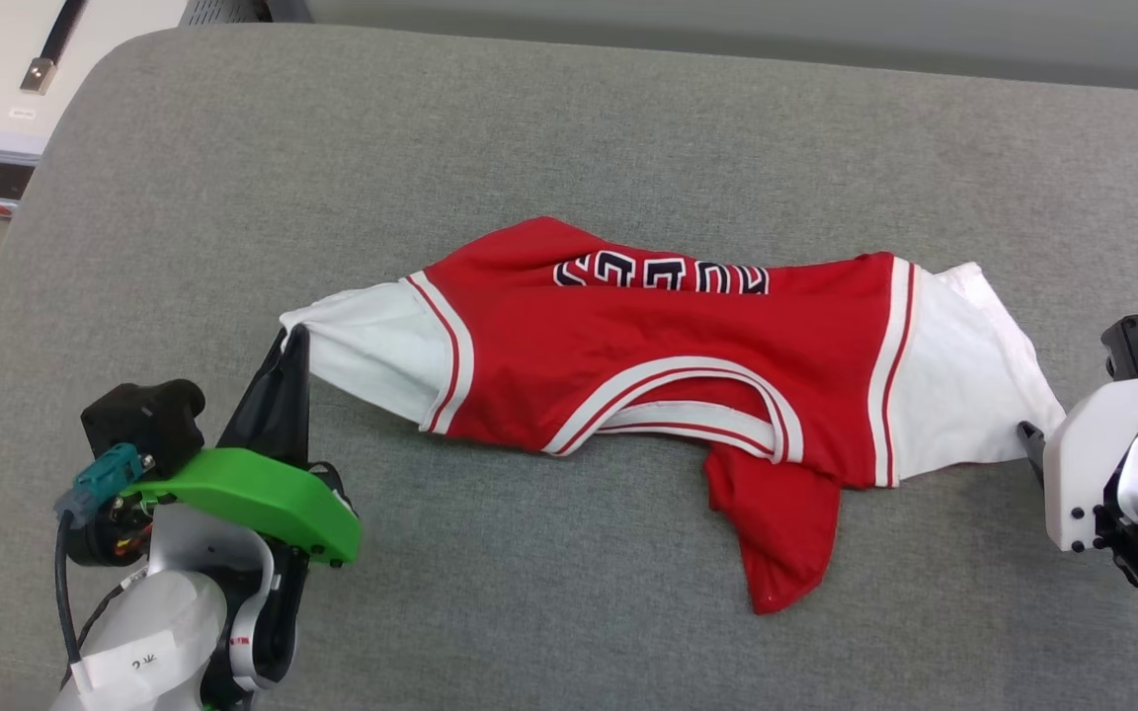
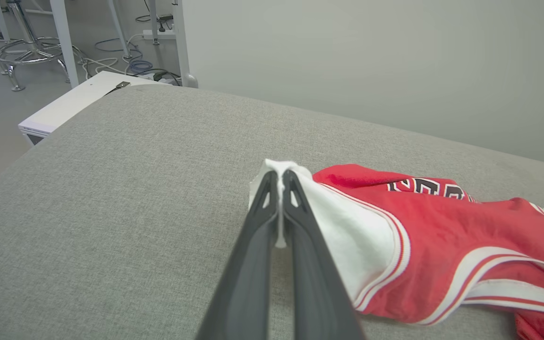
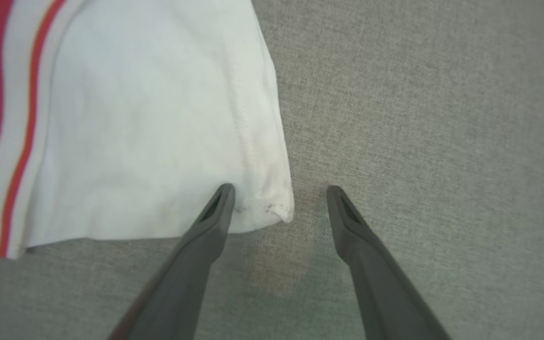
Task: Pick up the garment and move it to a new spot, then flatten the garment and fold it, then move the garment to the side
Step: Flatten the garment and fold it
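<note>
The garment is lying rumpled across mid-frame, not yet flattened or folded. The left gripper is pinching its centre-left white sleeve; the right gripper is hovering spread wide at the right-edge sleeve's corner.

The left gripper is at the near left. Its arm comes up from the near edge, and its two dark fingers are pressed together on a white edge of the garment. The right gripper is at the near right, its fingers spread wide and gripping nothing.
</note>
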Controlling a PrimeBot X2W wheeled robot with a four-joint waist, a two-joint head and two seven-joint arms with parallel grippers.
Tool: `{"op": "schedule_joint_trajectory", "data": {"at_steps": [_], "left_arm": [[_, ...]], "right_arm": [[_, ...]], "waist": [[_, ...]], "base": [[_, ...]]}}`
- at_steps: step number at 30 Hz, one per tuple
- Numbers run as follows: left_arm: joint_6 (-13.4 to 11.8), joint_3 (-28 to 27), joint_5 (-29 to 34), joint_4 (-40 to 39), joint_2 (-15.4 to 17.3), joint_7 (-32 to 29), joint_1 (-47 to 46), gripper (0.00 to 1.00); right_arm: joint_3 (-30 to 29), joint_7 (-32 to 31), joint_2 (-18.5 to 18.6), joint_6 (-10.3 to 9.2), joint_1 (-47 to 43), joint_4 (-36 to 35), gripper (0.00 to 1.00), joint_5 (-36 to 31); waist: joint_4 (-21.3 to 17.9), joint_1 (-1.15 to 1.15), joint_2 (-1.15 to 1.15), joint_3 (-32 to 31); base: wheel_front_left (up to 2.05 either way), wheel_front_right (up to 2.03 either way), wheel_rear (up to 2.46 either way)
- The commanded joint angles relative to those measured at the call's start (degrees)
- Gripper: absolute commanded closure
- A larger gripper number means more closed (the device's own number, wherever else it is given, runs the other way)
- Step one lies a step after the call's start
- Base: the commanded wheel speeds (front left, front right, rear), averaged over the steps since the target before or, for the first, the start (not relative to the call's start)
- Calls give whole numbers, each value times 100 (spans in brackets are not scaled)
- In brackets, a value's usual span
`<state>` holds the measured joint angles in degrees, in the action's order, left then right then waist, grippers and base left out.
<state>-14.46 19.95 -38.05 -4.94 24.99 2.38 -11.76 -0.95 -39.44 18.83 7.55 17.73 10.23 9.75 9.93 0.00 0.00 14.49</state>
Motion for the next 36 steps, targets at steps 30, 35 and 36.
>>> {"op": "schedule_joint_trajectory", "data": {"at_steps": [30,35,36], "left_arm": [[58,-182,-219,-152,417,-161,280,100],[83,-312,-372,-607,606,-357,315,100],[93,-342,-395,-723,661,-413,290,100]], "right_arm": [[294,1180,292,-6,33,337,100,661],[209,1353,501,-6,118,-157,100,912],[152,1394,532,-6,160,-264,100,991]], "waist": [[-281,0,0,-874],[-423,0,0,-1018],[-450,0,0,-1048]], "base": [[0,0,0],[0,0,0],[0,0,0]]}}
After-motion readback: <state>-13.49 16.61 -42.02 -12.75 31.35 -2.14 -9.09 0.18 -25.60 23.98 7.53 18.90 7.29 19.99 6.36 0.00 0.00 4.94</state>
